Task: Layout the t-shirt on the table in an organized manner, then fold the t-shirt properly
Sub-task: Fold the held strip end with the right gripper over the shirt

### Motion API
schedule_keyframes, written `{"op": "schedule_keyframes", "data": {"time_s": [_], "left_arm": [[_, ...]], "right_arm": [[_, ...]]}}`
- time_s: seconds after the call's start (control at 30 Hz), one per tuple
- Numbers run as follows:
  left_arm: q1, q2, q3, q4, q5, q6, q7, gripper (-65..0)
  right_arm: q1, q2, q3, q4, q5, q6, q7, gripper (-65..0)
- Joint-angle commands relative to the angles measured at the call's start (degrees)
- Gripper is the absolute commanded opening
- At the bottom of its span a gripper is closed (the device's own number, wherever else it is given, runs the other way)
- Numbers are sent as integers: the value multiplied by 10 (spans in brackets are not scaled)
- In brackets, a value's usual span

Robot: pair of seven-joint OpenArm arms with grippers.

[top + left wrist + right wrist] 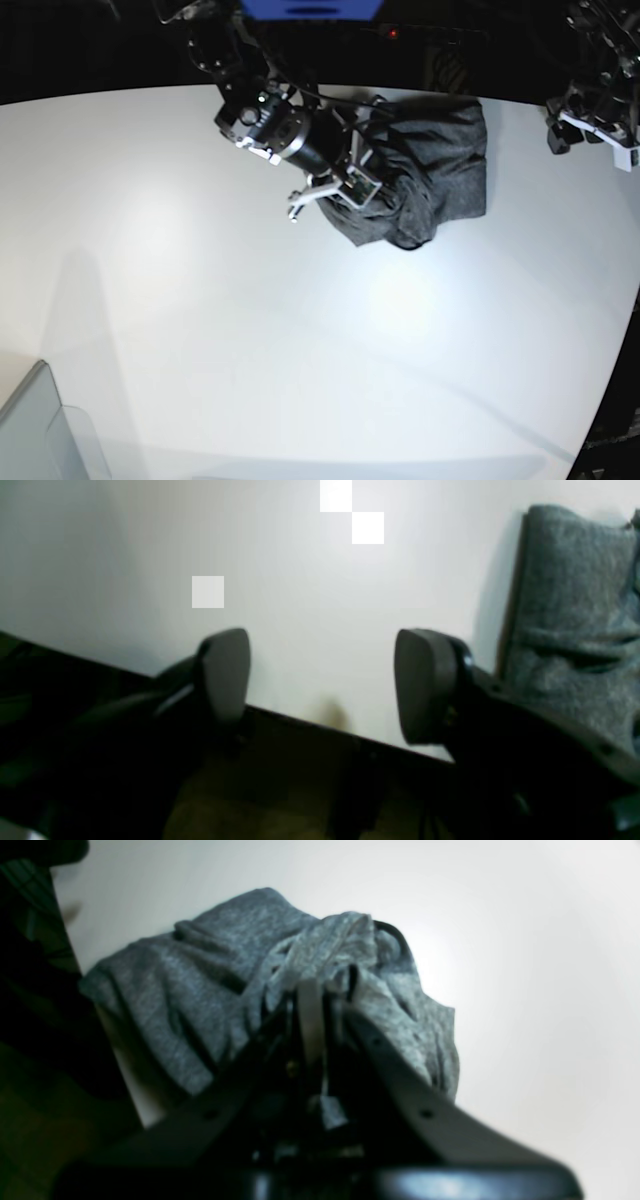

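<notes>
Now the right gripper (311,1005) is clamped on the bunched t-shirt (430,170), and several layers caught between its jaws could lift together.

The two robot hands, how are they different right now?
The left gripper has its jaws wide apart; the right gripper has its jaws pinched shut on the t-shirt. The left gripper hangs by the table edge, beside the t-shirt; the right gripper sits in the heap. Both have dark frames.
</notes>
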Motion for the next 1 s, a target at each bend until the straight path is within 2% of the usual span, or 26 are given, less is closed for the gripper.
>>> {"op": "schedule_keyframes", "data": {"time_s": [0.0,0.23,0.3,0.4,0.53,0.63,0.7,0.97], "left_arm": [[-2,-8,-5,11,-9,-3,-7,-213],[-1,-10,-19,10,-9,-3,-7,-213],[-2,-9,-19,11,-9,-3,-7,-213],[-3,-8,-19,11,-9,-3,-7,-213],[-3,-8,-18,11,-9,-3,-7,-213],[-3,-8,-18,11,-9,-3,-7,-213],[-3,-8,-18,10,-9,-3,-7,-213],[-3,-9,-19,6,-9,-3,-7,-213]], "right_arm": [[2,-6,-3,20,8,4,16,-650],[-17,-4,-9,67,6,1,12,-641],[-27,-3,-9,78,6,1,12,-584],[-31,-3,-9,87,6,1,12,-460],[-26,12,-9,81,6,1,12,-296],[-10,20,-9,66,6,1,14,-223],[4,20,-9,48,6,1,13,-204],[25,18,26,23,6,0,13,-202]]}}
